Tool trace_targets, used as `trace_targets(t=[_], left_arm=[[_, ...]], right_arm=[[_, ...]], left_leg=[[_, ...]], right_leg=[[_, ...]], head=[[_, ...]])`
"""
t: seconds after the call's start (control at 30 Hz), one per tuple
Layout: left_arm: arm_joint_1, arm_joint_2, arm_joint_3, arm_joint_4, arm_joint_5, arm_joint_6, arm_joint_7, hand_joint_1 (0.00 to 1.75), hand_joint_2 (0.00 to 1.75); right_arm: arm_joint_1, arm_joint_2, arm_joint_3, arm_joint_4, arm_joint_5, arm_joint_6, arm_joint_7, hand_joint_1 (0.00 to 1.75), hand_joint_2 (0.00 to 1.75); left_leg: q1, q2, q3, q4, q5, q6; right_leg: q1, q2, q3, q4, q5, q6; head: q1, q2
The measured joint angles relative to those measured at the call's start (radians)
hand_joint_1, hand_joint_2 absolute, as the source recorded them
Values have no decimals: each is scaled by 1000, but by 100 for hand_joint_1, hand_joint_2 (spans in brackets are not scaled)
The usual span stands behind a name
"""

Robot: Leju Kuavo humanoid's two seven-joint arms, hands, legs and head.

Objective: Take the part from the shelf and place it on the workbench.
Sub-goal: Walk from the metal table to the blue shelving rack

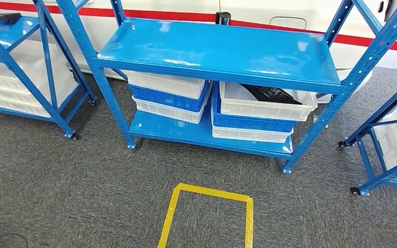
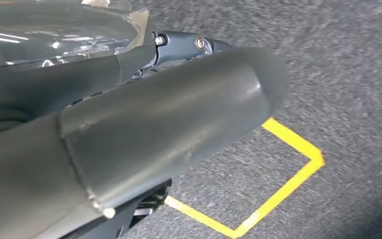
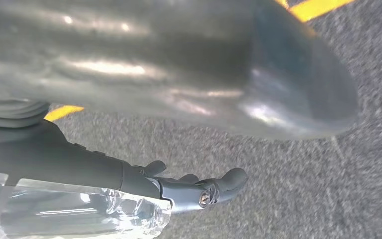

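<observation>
Grey carpet (image 1: 82,175) lies under us, marked with a yellow tape rectangle (image 1: 207,212) just in front of a blue metal shelf unit on castors (image 1: 222,54). Its top board is bare and glossy; its lower board carries stacked white and blue plastic crates (image 1: 170,95). We see a black part (image 1: 271,94) lying in the top white crate of the right-hand stack (image 1: 263,106). Our left hand (image 2: 179,114) hangs above the carpet and tape, its thick grey thumb blocking its fingers, so we cannot tell how it is set. Our right hand (image 3: 199,191) hangs likewise, fingers loosely extended, nothing in them.
</observation>
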Motion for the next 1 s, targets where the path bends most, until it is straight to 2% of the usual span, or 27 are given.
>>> trace_targets(t=[0.03, 0.07, 0.13, 0.2, 0.23, 0.3, 0.33, 0.37, 0.4, 0.47, 0.5, 0.53, 0.57, 0.63, 0.67, 0.7, 1.0], left_arm=[[0, 0, 0, 1, -1, 1, 2, 0, 0], [0, 0, 0, 1, -1, 3, 3, 0, 0], [-3, 0, 0, 1, -4, 4, 5, 0, 0], [-7, 0, -1, 1, -8, 5, 6, 0, 0], [-9, 0, -2, 1, -10, 5, 7, 0, 0], [-12, 1, -4, 1, -11, 5, 10, 0, 0], [-13, 1, -6, 1, -11, 6, 11, 0, 0], [-13, 0, -8, 1, -12, 6, 13, 0, 0], [-12, 0, -9, 1, -12, 7, 14, 0, 0], [-11, 0, -9, 1, -13, 9, 14, 0, 0], [-12, 0, -10, 1, -13, 10, 14, 0, 0], [-12, 0, -10, 1, -13, 11, 15, 0, 0], [-12, 0, -11, 1, -13, 12, 15, 0, 0], [-12, 2, -14, 1, -13, 12, 16, 0, 0], [-12, 2, -16, 1, -13, 13, 16, 0, 0], [-11, 2, -17, 1, -14, 13, 16, 0, 0], [-11, 3, -20, 1, -13, 16, 16, 0, 0]], right_arm=[[-1, 0, -1, 0, -1, 0, 0, 0, 0], [-3, -1, -2, 0, -3, 0, 0, 0, 0], [-9, -1, -3, 0, -5, 0, 1, 0, 0], [-13, 1, -6, 0, -7, 0, 2, 0, 0], [-14, 2, -7, 0, -9, 0, 1, 0, 0], [-14, 3, -11, 0, -14, 1, 1, 0, 0], [-12, 3, -14, 0, -16, 1, 1, 0, 0], [-10, 3, -17, 0, -19, 3, -1, 0, 0], [-9, 3, -20, 0, -21, 5, -3, 0, 0], [-6, 2, -23, 0, -24, 9, -8, 0, 0], [-7, 2, -24, 0, -25, 10, -9, 0, 0], [-8, 2, -25, 0, -26, 11, -10, 0, 0], [-8, 2, -25, 0, -27, 11, -11, 0, 0], [-9, 2, -26, 0, -28, 11, -13, 0, 0], [-8, 2, -26, 0, -28, 11, -13, 0, 0], [-8, 2, -27, 0, -28, 11, -14, 0, 0], [-9, 4, -28, 0, -27, 12, -21, 0, 0]], left_leg=[[0, 2, 2, -25, 43, 5], [-3, 4, 2, -32, 64, 13], [-9, -2, 8, -32, 57, 34], [-10, -4, 21, -44, 49, 50], [-9, -5, 31, -49, 44, 58], [-13, -6, 44, -54, 33, 69], [-15, -7, 51, -54, 27, 72], [-18, -10, 59, -54, 20, 73], [-20, -13, 69, -54, 13, 73], [-22, -16, 88, -55, 0, 70], [-25, -18, 95, -55, -8, 66], [-28, -19, 99, -56, -14, 61], [-31, -20, 101, -56, -22, 62], [-34, -19, 106, -57, -27, 71], [-34, -18, 109, -60, -26, 75], [-33, -17, 111, -63, -23, 75], [-33, -16, 127, -84, -25, 58]], right_leg=[[3, 0, 4, 0, -11, 10], [6, 0, 8, -3, -18, 18], [5, -3, 18, -19, -26, 32], [2, -7, 11, 7, -41, 37], [1, -9, -15, 57, -58, 34], [4, -10, -114, 208, -96, 28], [6, -10, -164, 269, -103, 29], [9, -10, -199, 297, -93, 33], [12, -10, -215, 283, -65, 39], [18, -11, -196, 163, 26, 47], [23, -13, -182, 104, 63, 44], [26, -14, -172, 64, 86, 36], [28, -15, -166, 46, 97, 27], [28, -14, -160, 43, 100, 17], [27, -13, -157, 42, 101, 17], [27, -13, -157, 42, 100, 16], [28, -10, -154, 42, 92, 4]], head=[[-1, 0], [-1, 0], [2, 0], [6, 0], [8, 0], [11, 0], [11, 0], [12, 0], [12, 0], [13, 0], [13, 0], [13, 0], [13, 0], [12, 0], [12, 0], [12, 0], [13, 0]])
